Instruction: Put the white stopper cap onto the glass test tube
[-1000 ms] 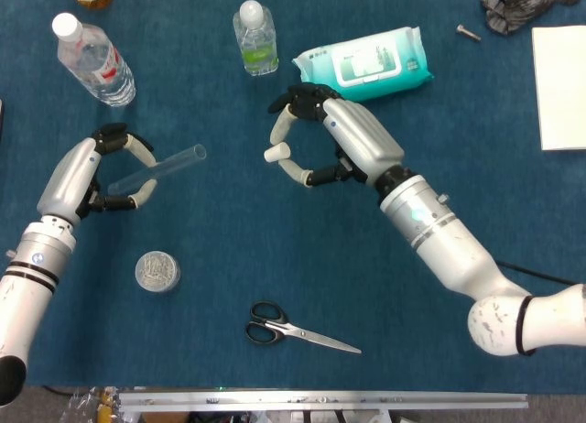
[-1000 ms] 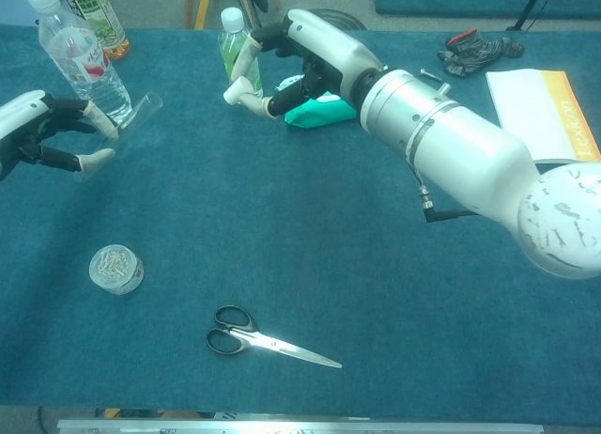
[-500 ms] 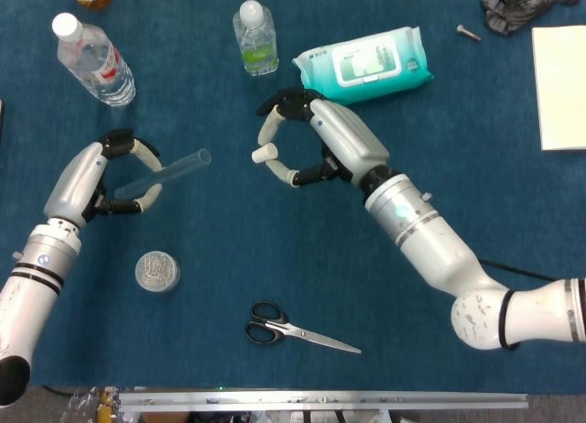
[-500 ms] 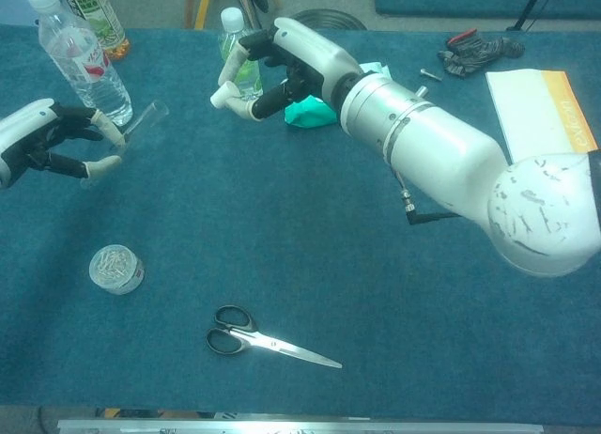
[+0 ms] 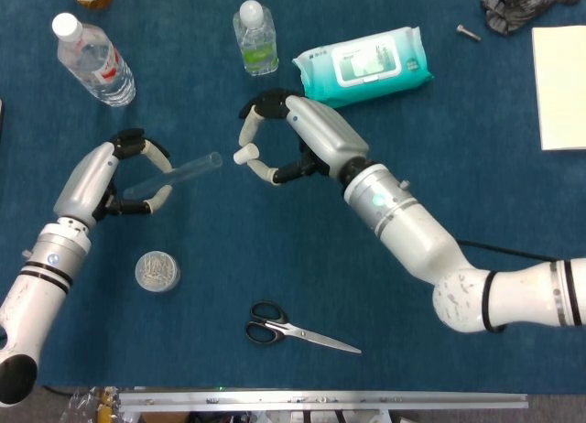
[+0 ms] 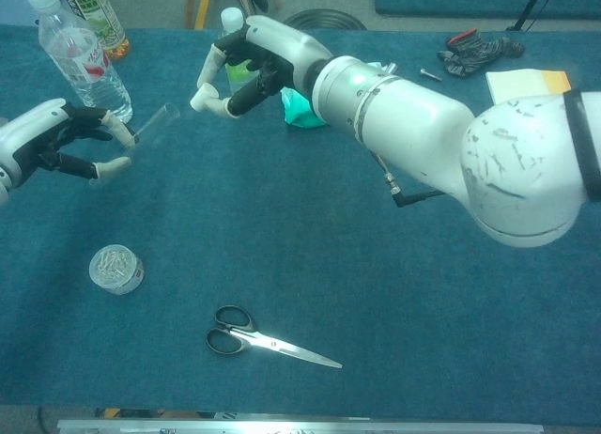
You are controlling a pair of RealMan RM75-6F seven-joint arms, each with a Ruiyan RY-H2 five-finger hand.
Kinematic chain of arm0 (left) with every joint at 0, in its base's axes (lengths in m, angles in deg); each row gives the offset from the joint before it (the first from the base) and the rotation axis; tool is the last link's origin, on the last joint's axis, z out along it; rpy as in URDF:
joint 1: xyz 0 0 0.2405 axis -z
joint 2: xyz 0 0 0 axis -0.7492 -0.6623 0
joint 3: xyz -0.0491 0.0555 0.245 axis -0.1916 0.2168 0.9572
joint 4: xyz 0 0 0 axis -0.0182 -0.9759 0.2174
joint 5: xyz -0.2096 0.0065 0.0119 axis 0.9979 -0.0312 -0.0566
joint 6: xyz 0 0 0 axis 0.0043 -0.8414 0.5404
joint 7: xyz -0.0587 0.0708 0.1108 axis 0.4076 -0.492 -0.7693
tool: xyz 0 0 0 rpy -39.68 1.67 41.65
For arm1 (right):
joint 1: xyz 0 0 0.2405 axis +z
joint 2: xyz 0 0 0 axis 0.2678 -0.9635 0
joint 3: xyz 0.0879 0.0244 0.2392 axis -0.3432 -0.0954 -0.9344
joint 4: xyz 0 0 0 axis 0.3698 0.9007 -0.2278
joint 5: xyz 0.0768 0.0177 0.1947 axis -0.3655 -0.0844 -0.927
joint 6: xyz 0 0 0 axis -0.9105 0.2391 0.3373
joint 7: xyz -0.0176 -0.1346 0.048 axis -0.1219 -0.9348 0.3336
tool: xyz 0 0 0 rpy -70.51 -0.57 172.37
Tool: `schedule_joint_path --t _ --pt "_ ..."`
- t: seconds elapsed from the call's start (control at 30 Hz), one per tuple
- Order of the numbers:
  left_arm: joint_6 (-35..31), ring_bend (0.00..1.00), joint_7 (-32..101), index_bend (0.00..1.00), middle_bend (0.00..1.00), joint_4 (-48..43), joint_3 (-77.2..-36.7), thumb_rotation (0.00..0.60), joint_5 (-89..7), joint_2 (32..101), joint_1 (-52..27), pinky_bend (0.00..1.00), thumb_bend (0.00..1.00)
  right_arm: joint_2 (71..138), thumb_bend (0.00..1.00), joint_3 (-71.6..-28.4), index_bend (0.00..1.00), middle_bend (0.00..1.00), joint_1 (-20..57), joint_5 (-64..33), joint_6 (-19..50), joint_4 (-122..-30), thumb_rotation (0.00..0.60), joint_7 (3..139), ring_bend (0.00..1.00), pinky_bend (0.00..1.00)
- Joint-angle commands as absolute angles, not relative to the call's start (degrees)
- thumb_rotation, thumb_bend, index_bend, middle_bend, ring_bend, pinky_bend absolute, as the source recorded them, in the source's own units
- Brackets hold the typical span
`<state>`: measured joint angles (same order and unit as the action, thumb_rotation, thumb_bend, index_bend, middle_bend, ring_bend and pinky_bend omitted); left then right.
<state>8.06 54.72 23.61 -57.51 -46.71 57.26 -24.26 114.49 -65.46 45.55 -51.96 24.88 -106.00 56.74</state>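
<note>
The glass test tube (image 5: 179,175) sits in the left hand (image 5: 110,171), fingertips pinching it around its middle, held above the blue table (image 5: 275,258). Its long axis runs up and to the right in the head view, open mouth aimed toward the right hand (image 5: 293,139). That hand pinches the white stopper cap (image 5: 244,154) between thumb and a fingertip, just off the tube's mouth, not touching it. Containers: a clear water bottle (image 5: 92,59) stands at the far left, a small bottle (image 5: 255,38) with greenish liquid stands behind the right hand, and a round tin (image 5: 157,271) holds what looks like metal clips. Scissors (image 5: 295,329) lie near the front edge, with a teal wet-wipes pack (image 5: 366,64) at the back.
</note>
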Motion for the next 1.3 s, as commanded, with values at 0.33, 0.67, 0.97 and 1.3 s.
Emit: schedule_joint_path --t 0.33,0.67,0.97,1.3 --pt "8.03 0.1 53.12 0.64 0.32 24.51 -57.7 0.6 -45.67 58.13 -23.57 0.14 0.33 114.51 0.29 -67.44 0.57 0.3 49.07 -57.46 25.32 -103.79 0.6 56.65 0.12 0.09" --pt "8.63 0.1 52.38 0.64 0.32 24.73 -58.24 0.6 -44.0 58.51 -22.85 0.14 0.33 115.81 0.29 -67.41 0.57 0.3 50.73 -57.98 25.96 -102.33 0.6 57.64 0.12 0.09" --pt "8.71 0.1 52.9 0.64 0.32 25.09 -58.66 0.6 -43.54 57.86 -22.81 0.14 0.33 116.15 0.29 -67.11 0.57 0.3 51.41 -58.13 25.73 -101.89 0.6 58.09 0.12 0.09" --pt "8.38 0.1 53.73 0.64 0.32 25.28 -58.61 0.6 -44.07 57.15 -23.2 0.14 0.33 115.97 0.29 -66.79 0.57 0.3 51.55 -58.26 25.77 -101.91 0.6 58.68 0.12 0.09"
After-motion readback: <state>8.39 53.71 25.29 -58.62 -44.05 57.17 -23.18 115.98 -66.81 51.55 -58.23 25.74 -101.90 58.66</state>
